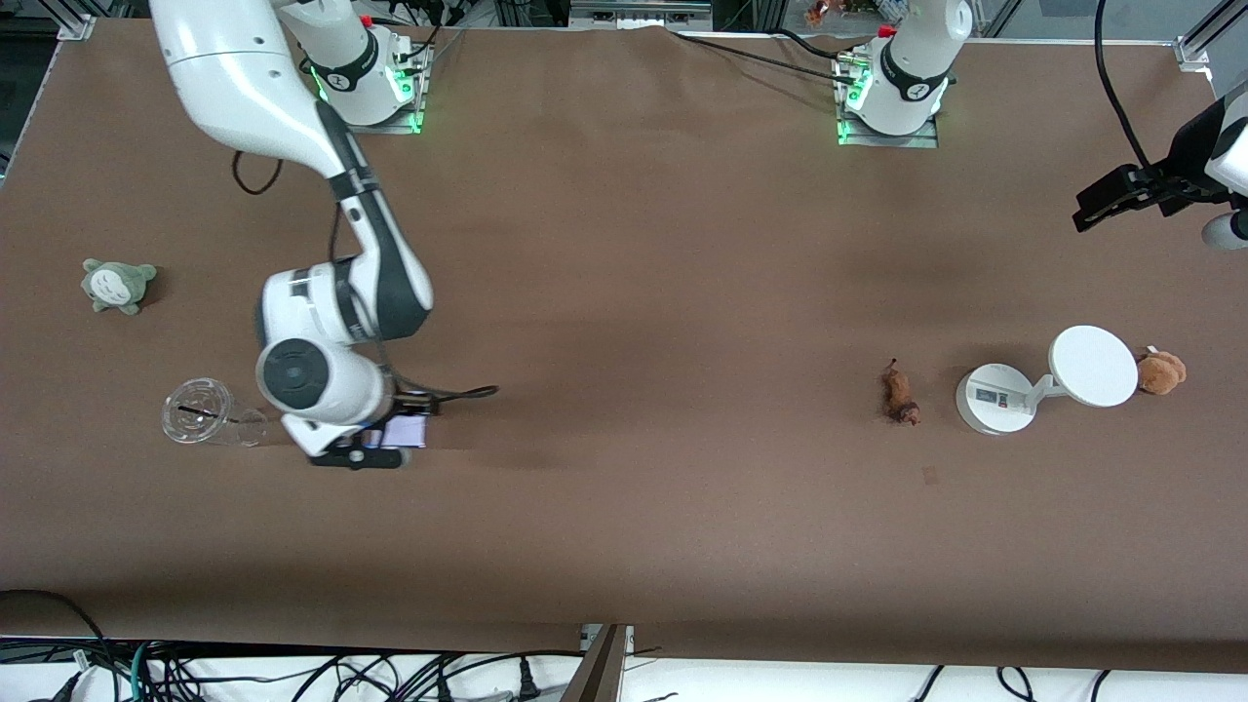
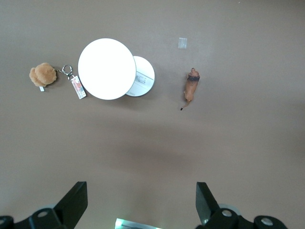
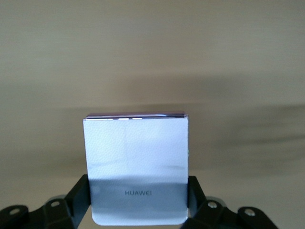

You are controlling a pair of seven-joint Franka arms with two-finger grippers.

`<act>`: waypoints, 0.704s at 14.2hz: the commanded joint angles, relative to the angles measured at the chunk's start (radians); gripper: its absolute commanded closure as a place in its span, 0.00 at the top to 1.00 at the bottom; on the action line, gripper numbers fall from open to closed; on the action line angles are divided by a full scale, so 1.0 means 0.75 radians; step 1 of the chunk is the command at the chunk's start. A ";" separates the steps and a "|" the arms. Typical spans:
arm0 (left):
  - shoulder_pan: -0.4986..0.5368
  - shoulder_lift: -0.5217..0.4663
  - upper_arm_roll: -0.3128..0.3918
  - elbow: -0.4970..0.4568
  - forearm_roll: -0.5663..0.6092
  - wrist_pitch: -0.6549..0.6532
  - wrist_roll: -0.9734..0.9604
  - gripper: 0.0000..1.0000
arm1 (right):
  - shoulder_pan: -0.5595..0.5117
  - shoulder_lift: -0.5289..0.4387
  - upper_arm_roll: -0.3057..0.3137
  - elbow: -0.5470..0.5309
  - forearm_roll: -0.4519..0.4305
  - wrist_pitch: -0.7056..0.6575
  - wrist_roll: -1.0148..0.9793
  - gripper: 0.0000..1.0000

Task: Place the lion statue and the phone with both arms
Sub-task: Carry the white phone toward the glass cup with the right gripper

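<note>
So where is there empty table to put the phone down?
Bare table runs from the phone in the right gripper to the lion statue. It is crowded around the white stand.

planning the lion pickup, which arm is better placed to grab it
Left. Its open end effector hangs above the left arm's end of the table, with the lion statue lying free below, beside the white stand. The right end effector is already shut on the phone.
</note>
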 commanded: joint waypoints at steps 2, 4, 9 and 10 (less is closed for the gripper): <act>0.020 -0.100 -0.008 -0.114 -0.020 0.060 0.032 1.00 | -0.124 -0.035 -0.012 -0.085 0.014 0.037 -0.141 0.40; 0.024 -0.136 -0.004 -0.100 -0.010 0.056 0.034 1.00 | -0.139 -0.012 -0.012 -0.105 0.014 0.068 -0.151 0.40; 0.036 -0.147 -0.004 -0.149 -0.052 0.125 0.045 1.00 | -0.153 -0.008 -0.010 -0.203 0.014 0.211 -0.225 0.40; 0.048 -0.143 -0.003 -0.151 -0.065 0.142 0.045 1.00 | -0.153 -0.004 -0.012 -0.217 0.014 0.244 -0.237 0.40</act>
